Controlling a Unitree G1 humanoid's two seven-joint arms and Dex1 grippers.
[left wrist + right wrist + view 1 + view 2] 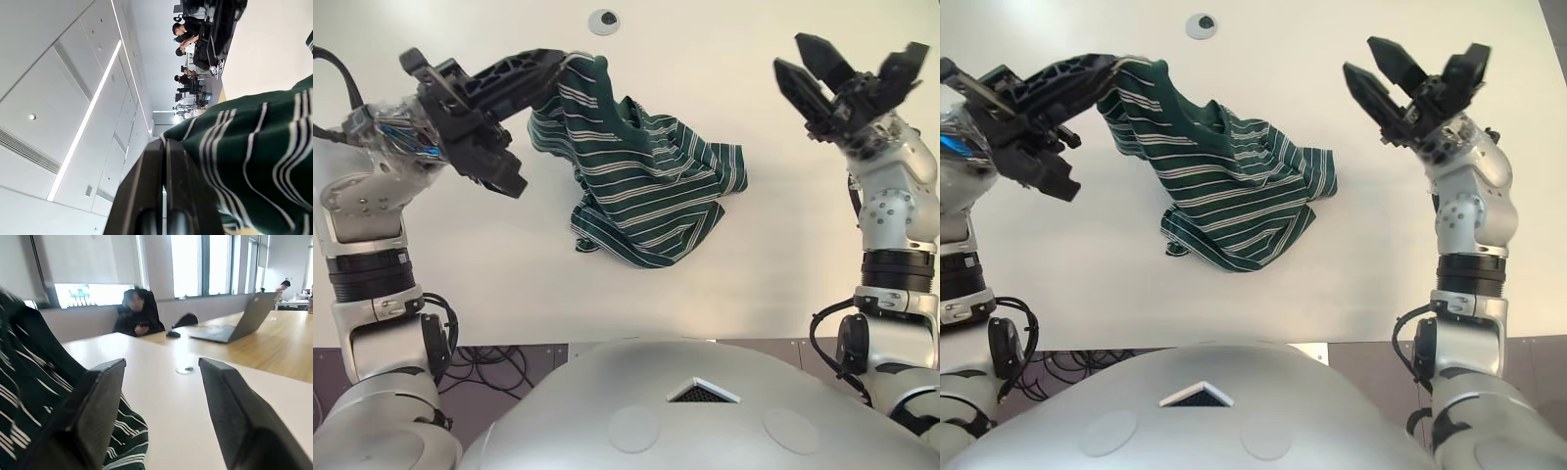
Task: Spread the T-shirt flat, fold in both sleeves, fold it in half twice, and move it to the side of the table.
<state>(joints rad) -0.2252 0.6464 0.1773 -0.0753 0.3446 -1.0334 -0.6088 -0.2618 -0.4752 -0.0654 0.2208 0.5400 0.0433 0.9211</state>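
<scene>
1. The left tool (558,65) is clamped on an edge of the T-shirt (636,186), holding that end raised above the table (754,264) toward its far left.
2. The right tool (850,70) hangs spread and empty over the table's right side, well apart from the cloth.
3. The rest of the shirt lies bunched at mid-table; I cannot tell the sleeves apart.
4. Spreading seems the step in hand. The right tool would best pinch a single layer at the opposite edge, then both draw apart low and evenly.
5. No label or print is legible on the shirt, nor on the small round disc (603,21) by the far edge.
</scene>
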